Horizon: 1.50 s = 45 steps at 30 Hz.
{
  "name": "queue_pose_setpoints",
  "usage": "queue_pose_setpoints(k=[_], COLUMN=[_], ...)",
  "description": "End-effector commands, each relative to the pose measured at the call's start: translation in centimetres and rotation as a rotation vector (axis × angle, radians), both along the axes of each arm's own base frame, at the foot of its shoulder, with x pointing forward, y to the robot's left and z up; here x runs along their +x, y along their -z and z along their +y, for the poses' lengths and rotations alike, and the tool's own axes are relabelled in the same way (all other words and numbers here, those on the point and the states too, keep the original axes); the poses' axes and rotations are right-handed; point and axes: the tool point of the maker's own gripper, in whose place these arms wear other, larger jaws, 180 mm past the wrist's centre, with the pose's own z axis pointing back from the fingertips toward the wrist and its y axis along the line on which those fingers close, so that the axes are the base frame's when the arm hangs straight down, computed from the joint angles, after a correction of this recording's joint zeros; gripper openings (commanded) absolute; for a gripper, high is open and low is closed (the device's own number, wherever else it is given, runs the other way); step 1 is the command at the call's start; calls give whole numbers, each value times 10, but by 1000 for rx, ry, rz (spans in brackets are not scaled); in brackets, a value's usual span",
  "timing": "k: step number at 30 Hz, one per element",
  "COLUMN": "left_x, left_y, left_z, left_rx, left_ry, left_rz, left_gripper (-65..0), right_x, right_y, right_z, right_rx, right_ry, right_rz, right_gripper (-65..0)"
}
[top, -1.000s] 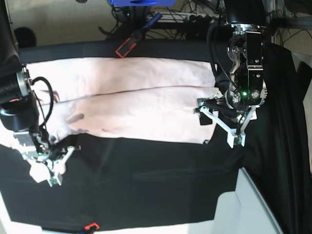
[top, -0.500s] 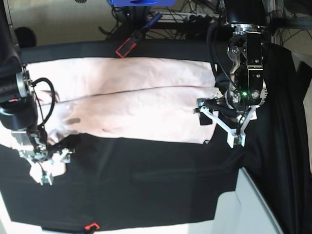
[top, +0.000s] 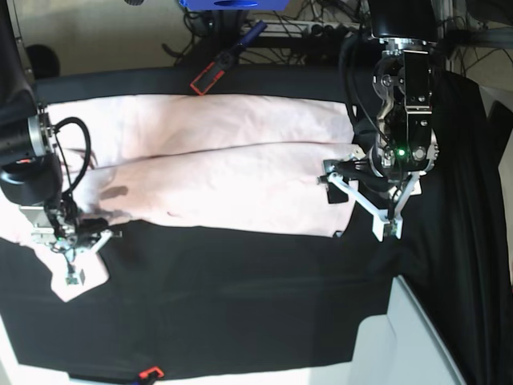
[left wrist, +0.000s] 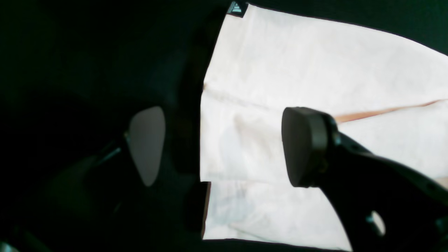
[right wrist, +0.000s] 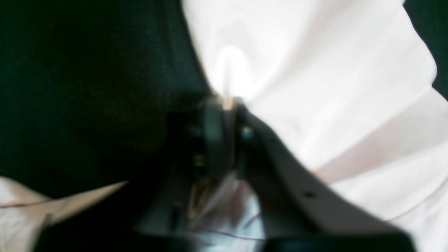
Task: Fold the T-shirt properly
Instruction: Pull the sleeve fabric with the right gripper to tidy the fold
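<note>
Black cloth (top: 240, 297); T-shirt (top: 224, 160) edge pinched right.

Bare black cloth (top: 240, 297) before T-shirt (top: 224, 160); clamp (top: 210, 77) behind.

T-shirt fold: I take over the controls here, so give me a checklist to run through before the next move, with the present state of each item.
1. Right end effector shut on the T-shirt: ok, cloth sits pinched between its fingers.
2. Left end effector gripping the hem: not ok, it stands open over the shirt's edge, holding nothing.
3. Shirt lying flat: not ok, it lies folded lengthwise and wrinkled near the right end effector.
4. Both arms ready for a joint lift: not ok, only one holds.
5. Red clip clear of the shirt: cannot tell, it lies at the far edge.
</note>
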Motion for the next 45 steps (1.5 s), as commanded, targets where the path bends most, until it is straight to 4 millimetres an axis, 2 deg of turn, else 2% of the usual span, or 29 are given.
queue_pose_setpoints(k=[1,5,11,16,23,27,31,37,41,45], left_x=[9,7,10,10,11,9,8,10,10,9], left_y=[-11,-9,-11,-11,-12,-5,6,4,4,5], left_z=[1,1,1,1,4,4,6,4,4,4], left_rx=[4,3,5,6,14,13,10,4,4,4], left_ry=[5,4,4,4,3,0,-6,-4,-2,-2], left_rz=[-42,-35,-41,-42,-45,-25,9,3,3,6], left_gripper=[-139,-139,-139,-139,-139,-139,-139,-139,-139,-139], right_x=[12,22,35,30,30,31,26,16,10,7], right_y=[-14,-23,-39,-38,-41,-60,-71,-90,-87,-89], right_z=[-11,-10,7,-2,-2,1,10,26,15,17], right_rx=[-24,-24,-3,70,80,109,111,101,75,75], right_ry=[12,1,-40,64,70,78,52,-2,69,64], right_rz=[-25,-58,-146,-160,-174,-272,-229,-265,-239,-249], right_gripper=[-640,-650,-650,-650,-650,-650,-650,-650,-650,-650])
